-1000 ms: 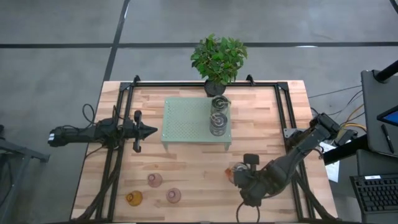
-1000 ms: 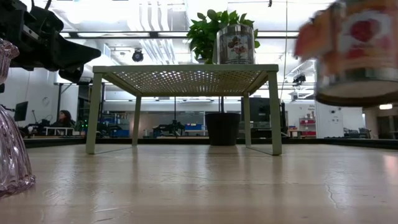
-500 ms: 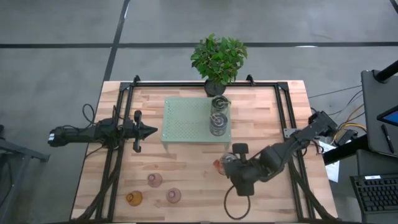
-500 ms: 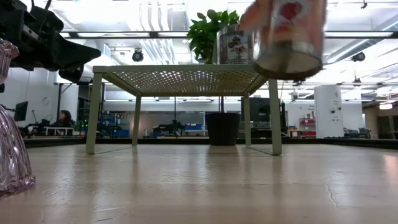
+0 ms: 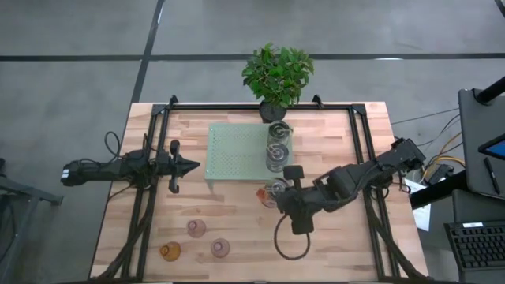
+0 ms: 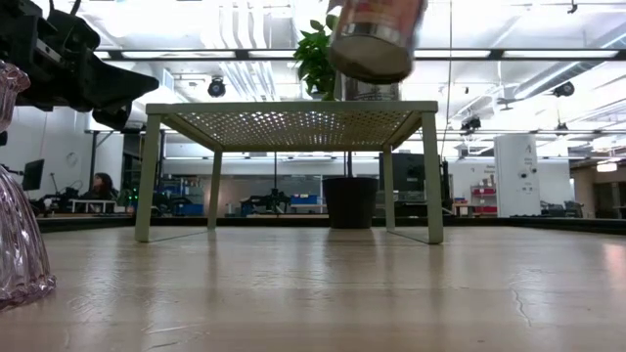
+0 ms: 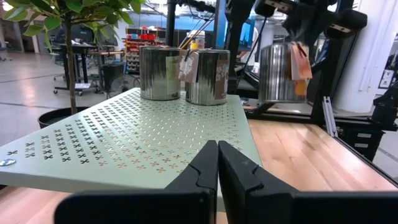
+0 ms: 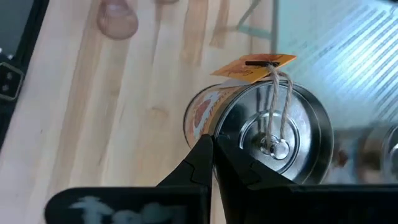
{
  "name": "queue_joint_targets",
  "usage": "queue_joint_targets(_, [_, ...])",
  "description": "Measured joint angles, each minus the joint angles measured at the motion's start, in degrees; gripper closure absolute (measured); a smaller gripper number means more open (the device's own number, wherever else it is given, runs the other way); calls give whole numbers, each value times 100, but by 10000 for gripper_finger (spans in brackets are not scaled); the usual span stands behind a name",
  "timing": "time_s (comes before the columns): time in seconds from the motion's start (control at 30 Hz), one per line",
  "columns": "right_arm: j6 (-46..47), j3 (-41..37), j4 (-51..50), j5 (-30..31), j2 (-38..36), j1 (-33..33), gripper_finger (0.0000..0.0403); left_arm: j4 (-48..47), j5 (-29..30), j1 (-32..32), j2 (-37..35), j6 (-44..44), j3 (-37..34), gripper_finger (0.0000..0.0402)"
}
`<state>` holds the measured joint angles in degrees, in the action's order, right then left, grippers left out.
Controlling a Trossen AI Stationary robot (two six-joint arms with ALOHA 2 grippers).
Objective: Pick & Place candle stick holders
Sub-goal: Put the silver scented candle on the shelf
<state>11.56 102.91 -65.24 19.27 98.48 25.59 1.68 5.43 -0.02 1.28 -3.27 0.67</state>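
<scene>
The right pincer point(image 5: 278, 195) is pinching the rim of a shiny silver holder point(image 5: 274, 189) and has it up in the air. The holder hangs just off the front edge of the pale green stand point(image 5: 237, 154), near the corner where two more silver holders point(image 5: 277, 147) stand side by side. From down low, the held one point(image 6: 377, 34) sits higher than the top of the stand point(image 6: 293, 122), so it looks ready to go over. A little orange tag point(image 8: 252, 67) on a string dangles from it.

I think the job now is to set this holder on the stand next to the other two. To do that well, the arm should slide it in slowly and keep it flat. It should stop beside the nearest holder and not bump it, because those tins look light and could tip. Then it should go down softly until the bottom sits on the green top, and only then let go. The tag could catch, so watch it.

The left pincer point(image 5: 192, 166) waits at the left side of the stand with its fingers pressed together. Three small glass holders point(image 5: 196, 229) sit on the table point(image 5: 331, 244) near the front left, not yet moved.
</scene>
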Motion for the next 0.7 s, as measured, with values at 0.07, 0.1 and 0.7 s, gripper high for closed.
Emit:
queue_joint_targets(0.07, [-196, -2, 166, -2, 0, -85, 395, 1, -1, -1, 0, 1, 0, 392])
queue_joint_targets(0.1, [-288, -1, 234, -2, 1, -133, 395, 0, -2, -1, 0, 1, 0, 392])
queue_joint_targets(0.7, [-1657, -2, 1180, 20, 2, -947, 395, 0, -2, -1, 0, 1, 0, 392])
